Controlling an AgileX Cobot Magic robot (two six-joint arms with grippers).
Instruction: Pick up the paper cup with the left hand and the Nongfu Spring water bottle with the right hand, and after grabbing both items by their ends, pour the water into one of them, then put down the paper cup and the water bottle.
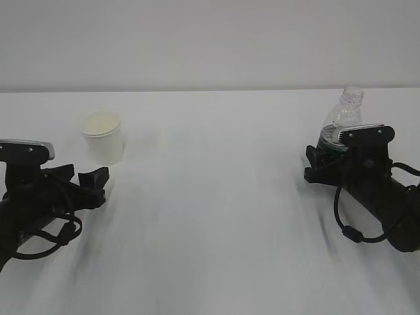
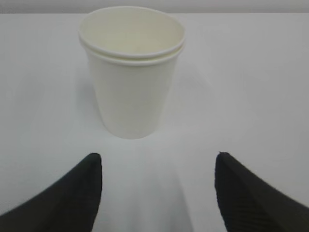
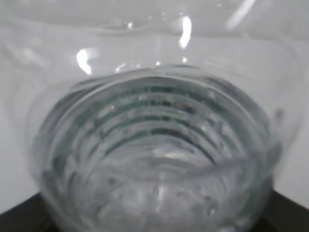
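White table (image 1: 216, 216) wide open mid, cup (image 1: 104, 136) nr left edge, bottle (image 1: 342, 118) far right

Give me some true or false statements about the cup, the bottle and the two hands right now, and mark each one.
1. The small white paper cup stands upright on the table. True.
2. The left hand is closed around the cup. False: its jaws are open, and the cup stands beyond the fingertips, untouched.
3. The clear ribbed plastic bottle has a cap on. False: its neck is open.
4. The right hand is at the bottle's lower part. True.
5. The bottle lies on its side. False: it is upright.
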